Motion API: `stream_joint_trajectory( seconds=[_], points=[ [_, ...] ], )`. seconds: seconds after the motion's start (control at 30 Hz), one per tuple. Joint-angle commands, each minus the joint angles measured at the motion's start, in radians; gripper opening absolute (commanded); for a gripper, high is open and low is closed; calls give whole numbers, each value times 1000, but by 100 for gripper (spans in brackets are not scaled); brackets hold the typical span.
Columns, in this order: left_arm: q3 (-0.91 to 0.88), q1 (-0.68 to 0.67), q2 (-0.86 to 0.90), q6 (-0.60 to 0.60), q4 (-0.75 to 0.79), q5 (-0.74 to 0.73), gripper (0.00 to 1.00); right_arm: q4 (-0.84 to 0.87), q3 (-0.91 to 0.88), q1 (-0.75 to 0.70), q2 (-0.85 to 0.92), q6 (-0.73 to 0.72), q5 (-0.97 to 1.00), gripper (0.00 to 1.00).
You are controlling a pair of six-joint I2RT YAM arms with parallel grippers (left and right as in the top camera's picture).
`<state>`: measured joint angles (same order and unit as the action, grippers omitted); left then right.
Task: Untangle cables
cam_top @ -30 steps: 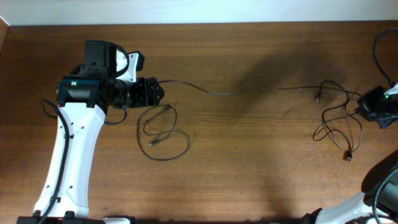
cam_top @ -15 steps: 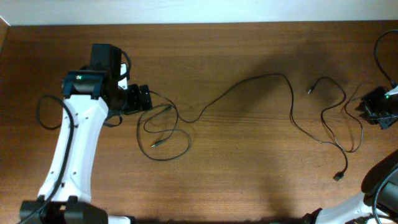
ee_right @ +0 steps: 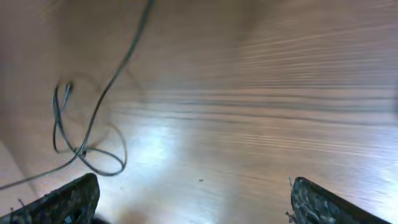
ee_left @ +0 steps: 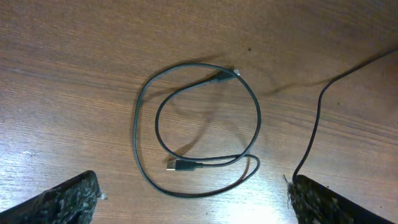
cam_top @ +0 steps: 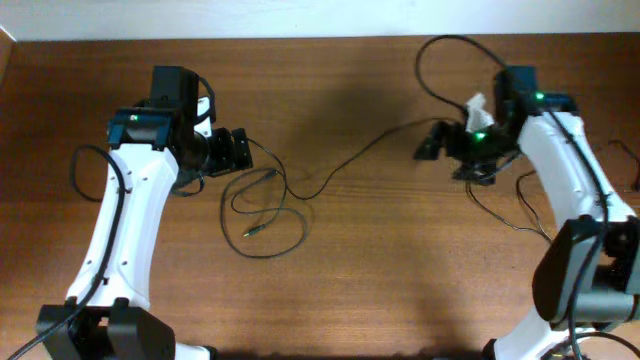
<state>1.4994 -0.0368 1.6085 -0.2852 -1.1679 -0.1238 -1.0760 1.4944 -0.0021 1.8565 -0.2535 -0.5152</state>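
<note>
Now the left gripper (cam_top: 243, 150) and right gripper (cam_top: 428, 148) both stand spread and empty, probably so the cables (cam_top: 250, 230) lie slack: one looped left of centre, another trailing toward upper right.

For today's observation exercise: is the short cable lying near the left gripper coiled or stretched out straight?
Coiled: the cable curls in overlapping loops on the table, with one plug end lying inside the loops.

A big brown wooden table (cam_top: 380, 260) is sitting there, and light is shining on it. A white strip (cam_top: 300, 15) is running along its far edge.
</note>
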Motion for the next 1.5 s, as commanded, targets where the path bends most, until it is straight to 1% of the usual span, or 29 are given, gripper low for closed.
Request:
stream_joint_trajectory(
  seconds=[0.0, 0.1, 0.17, 0.23, 0.27, 0.33, 0.43, 0.47, 0.5, 0.53, 0.6, 0.63, 0.7, 0.83, 0.9, 1.0, 1.03, 1.07, 1.13, 1.17, 1.2, 1.23, 1.27, 1.3, 1.33, 1.37, 1.4, 1.43, 1.47],
  points=[
    [4, 6, 7, 24, 0, -13, 99, 14, -4, 62, -2, 10, -9, 99],
    [4, 6, 7, 59, 1, -20, 100, 38, -4, 95, -2, 10, -82, 99],
    [4, 6, 7, 127, 12, -113, 99, 60, -4, 103, -2, 11, -243, 99],
    [4, 6, 7, 127, 32, -206, 99, 94, -4, 118, -2, 10, -483, 99],
    [4, 6, 7, 133, 38, -233, 99, 108, -4, 128, -2, 10, -567, 99],
    [4, 6, 7, 187, 51, -312, 99, 127, -4, 157, -2, -13, -657, 99],
    [4, 4, 7, 201, 95, -332, 99, 235, -4, 231, -2, -292, -660, 99],
    [4, 2, 7, 201, 106, -333, 99, 275, -4, 253, -2, -388, -659, 94],
    [4, 0, 7, 201, 114, -332, 99, 317, -4, 276, -2, -480, -659, 87],
    [4, -1, 7, 201, 126, -332, 99, 347, -4, 296, -2, -565, -659, 83],
    [4, -2, 7, 201, 149, -332, 99, 364, -4, 336, -2, -776, -659, 74],
    [4, -6, 7, 201, 165, -332, 99, 387, -4, 354, -2, -857, -658, 73],
    [4, -18, 7, 201, 180, -329, 99, 475, -4, 383, -2, -933, -652, 72],
    [4, -72, 7, 201, 212, -248, 99, 634, -4, 442, -2, -1137, -622, 72],
    [4, -106, 7, 200, 212, -178, 100, 654, -4, 456, -2, -1204, -606, 72],
    [4, -112, 7, 196, 213, -105, 99, 654, -4, 455, -2, -1220, -601, 72],
    [4, -112, 7, 183, 213, -60, 99, 654, -4, 455, -2, -1214, -586, 72],
    [4, -112, 7, 161, 212, -11, 99, 653, -4, 455, -2, -1155, -568, 69],
    [3, -112, 7, 130, 210, 56, 98, 652, -4, 453, -2, -1018, -516, 59],
    [-2, -112, 7, 101, 207, 105, 98, 648, -4, 446, -2, -945, -507, 51],
    [-16, -112, 7, 92, 211, 153, 98, 645, -4, 431, -2, -821, -505, 44],
    [-30, -112, 9, 91, 220, 182, 98, 638, -4, 424, -2, -740, -505, 44],
    [-47, -112, 14, 92, 234, 180, 95, 605, -4, 418, -2, -626, -504, 44],
    [-64, -112, 26, 93, 240, 66, 92, 537, -4, 412, -2, -486, -503, 44],
    [-71, -112, 38, 117, 240, -34, 90, 483, -4, 408, -2, -385, -500, 45],
    [-77, -112, 57, 130, 240, -125, 89, 412, -4, 400, -2, -264, -501, 55],
    [-79, -114, 83, 127, 243, -172, 89, 317, -4, 382, -2, -108, -500, 65],
    [-79, -114, 105, 118, 252, -260, 89, 249, -4, 364, -2, -14, -488, 73],
    [-79, -116, 118, 119, 263, -333, 90, 198, -4, 348, -2, 37, -468, 82]
  ],
)
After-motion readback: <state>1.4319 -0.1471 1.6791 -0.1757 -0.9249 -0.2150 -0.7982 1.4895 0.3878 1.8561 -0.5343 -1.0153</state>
